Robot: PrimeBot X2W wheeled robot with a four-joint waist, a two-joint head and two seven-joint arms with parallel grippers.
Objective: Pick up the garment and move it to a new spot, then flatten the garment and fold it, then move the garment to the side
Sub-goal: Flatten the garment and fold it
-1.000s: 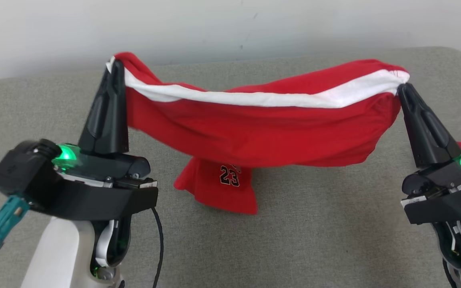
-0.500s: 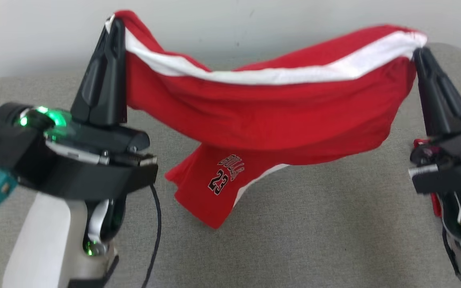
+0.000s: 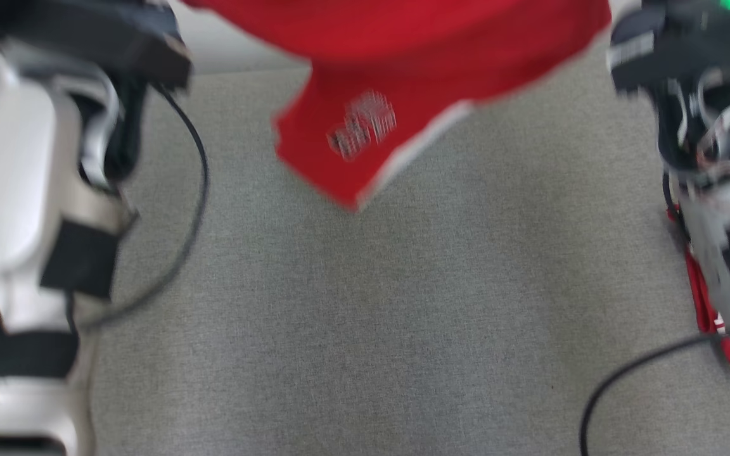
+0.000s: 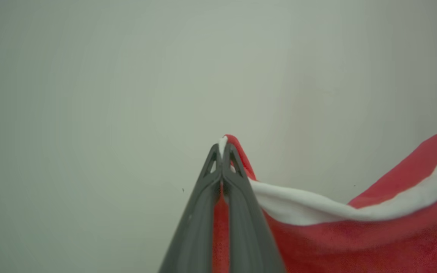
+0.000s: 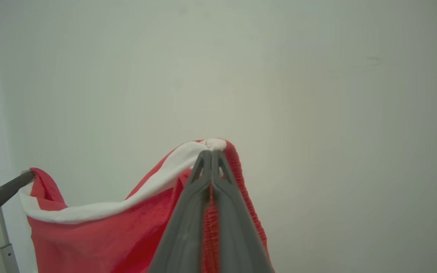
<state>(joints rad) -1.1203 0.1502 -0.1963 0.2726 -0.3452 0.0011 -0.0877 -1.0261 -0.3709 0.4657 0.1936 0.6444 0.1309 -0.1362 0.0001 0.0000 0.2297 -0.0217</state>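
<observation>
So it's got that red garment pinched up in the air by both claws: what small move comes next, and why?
Probably lower both arms together toward the grey surface, grips shut. The left gripper and right gripper each pinch a white-trimmed end, and the garment sags between them, its lower corner seemingly hanging clear, so laying it down lets flattening start.

Bench [image 3: 365, 329]: grey woven fabric top, flat, evenly lit, slightly mottled. Far edge meets a pale wall [image 3: 238, 54] at the top of head view. A black cable [image 3: 204, 187] loops over it on the left, a second cable [image 3: 631, 362] at the near right; can't tell if either rests on the fabric.
</observation>
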